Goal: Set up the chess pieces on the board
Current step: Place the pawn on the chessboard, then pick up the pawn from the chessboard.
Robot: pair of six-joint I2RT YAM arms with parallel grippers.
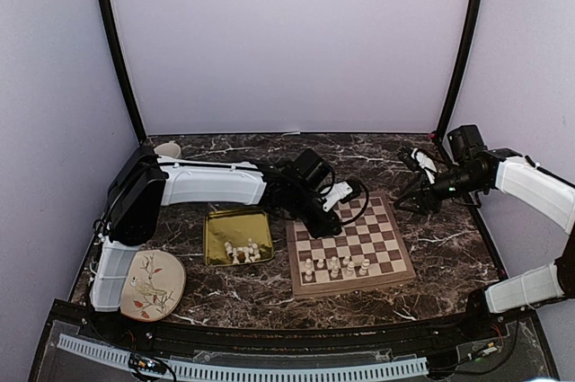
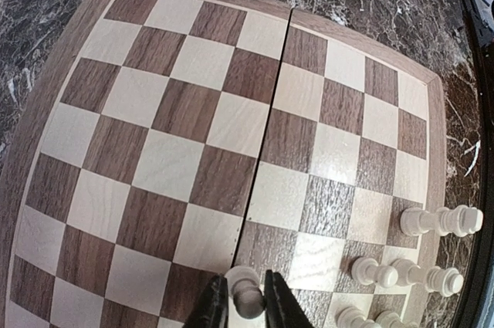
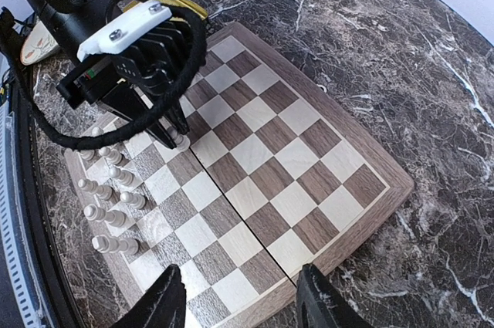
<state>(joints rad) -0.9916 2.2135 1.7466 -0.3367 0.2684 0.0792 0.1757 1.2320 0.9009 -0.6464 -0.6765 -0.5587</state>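
While the L arm stretches across the chessboard, the L end effector is clenched on a cream pawn, w/ one dark finger at each side of it. The pawn stands upright over a square beside the board's centre seam, next to the pieces already placed. Whether its base touches the wood cannot be told.

The R end effector is released. Its fingers are half open w/ nothing between them, and it hovers near the board's far R corner.

Placed pieces: a small group of cream figures, upright in two short rows on the near part of the board.

Loose pieces: a cream heap lying in the gold tray, which sits just L of the board.

A round plate w/ a bird drawing rests at the near L of the dark marble worktop.
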